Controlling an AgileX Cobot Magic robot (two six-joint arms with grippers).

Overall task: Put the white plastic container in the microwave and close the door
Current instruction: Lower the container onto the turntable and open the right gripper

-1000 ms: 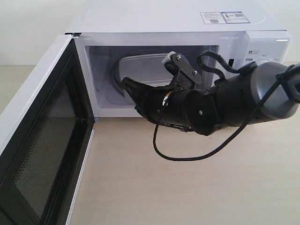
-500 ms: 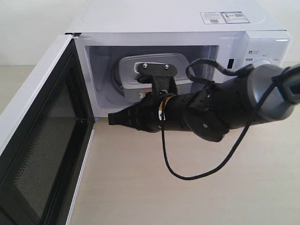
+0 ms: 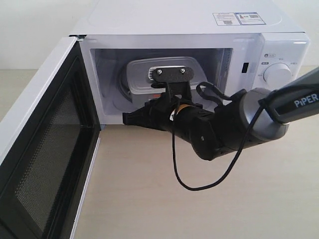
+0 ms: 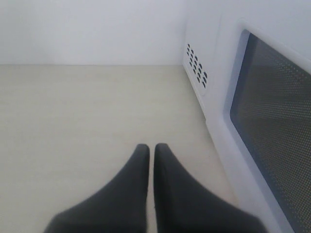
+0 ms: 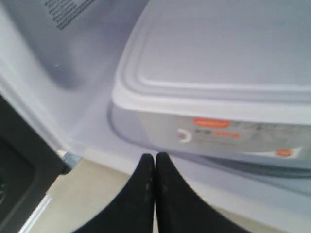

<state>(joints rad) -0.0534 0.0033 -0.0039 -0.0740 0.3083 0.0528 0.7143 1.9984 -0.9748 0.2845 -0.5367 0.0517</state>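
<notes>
Inside the cavity of the microwave [image 3: 174, 20], on the round turntable plate [image 3: 119, 94]: the white plastic container [image 3: 142, 74], lid on, lying flat toward the back, its label [image 5: 214, 128] with red marks facing the opening. Swung wide open on the left-hand hinge: the door [image 3: 45, 149], black mesh inner face turned toward the exterior view. At the front sill of the cavity, just short of the container with no contact visible: the right tool [image 3: 127, 118], fingers pressed together, gripping nothing, pointing leftward across the opening in the exterior view. Behind it, the dark right arm [image 3: 234, 127] reaching in from the right, with a black cable [image 3: 199, 186] looping down over the pale tabletop [image 3: 149, 209]. On the right panel, clear of the arm: one round white knob [image 3: 277, 73]. On the top of the microwave, near the right front: stickers [image 3: 239, 18]. Low over the tabletop beside the outer face of the door and the row of vent holes [image 4: 197, 63]: the left tool [image 4: 151, 150], fingers closed to a thin slit, nothing between them.
</notes>
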